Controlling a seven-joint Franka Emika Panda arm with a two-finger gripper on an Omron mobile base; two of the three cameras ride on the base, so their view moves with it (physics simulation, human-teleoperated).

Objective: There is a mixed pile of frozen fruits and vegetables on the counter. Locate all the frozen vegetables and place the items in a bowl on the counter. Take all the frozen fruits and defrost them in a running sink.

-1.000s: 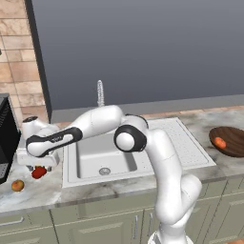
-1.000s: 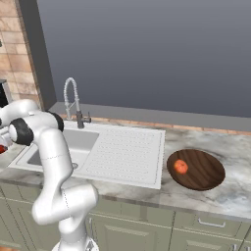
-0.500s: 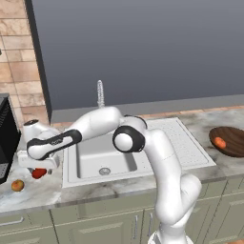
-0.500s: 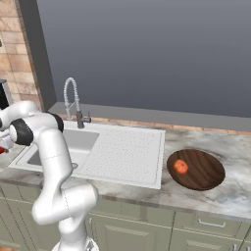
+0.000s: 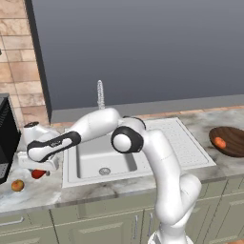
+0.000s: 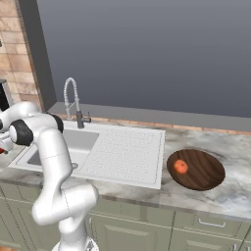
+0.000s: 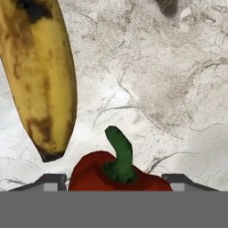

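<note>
The red pepper (image 7: 95, 176) with its green stem (image 7: 121, 153) lies on the marbled counter (image 7: 169, 89), between my gripper's (image 7: 116, 182) two fingertips (image 7: 51, 181). The jaws stand open, close against the pepper's sides. A spotted yellow banana (image 7: 40, 75) lies just beyond the pepper. From the left base view the gripper (image 5: 38, 167) is low over the pepper (image 5: 39, 175), left of the sink (image 5: 109, 152). A small orange fruit (image 5: 17, 185) rests near the counter's front edge. The brown bowl (image 5: 233, 133) (image 6: 206, 171) at the right holds an orange-red tomato (image 5: 219, 142) (image 6: 181, 167).
A black appliance (image 5: 7, 138) stands at the far left, close beside the hand. The spring-coil faucet (image 5: 100, 95) (image 6: 73, 100) rises behind the basin. The dotted drainboard (image 6: 127, 149) lies between basin and bowl. A brick wall closes the left side.
The hand has sunk a little lower onto the red pepper. The small fruit, the bowl and the tomato stay where they were.
</note>
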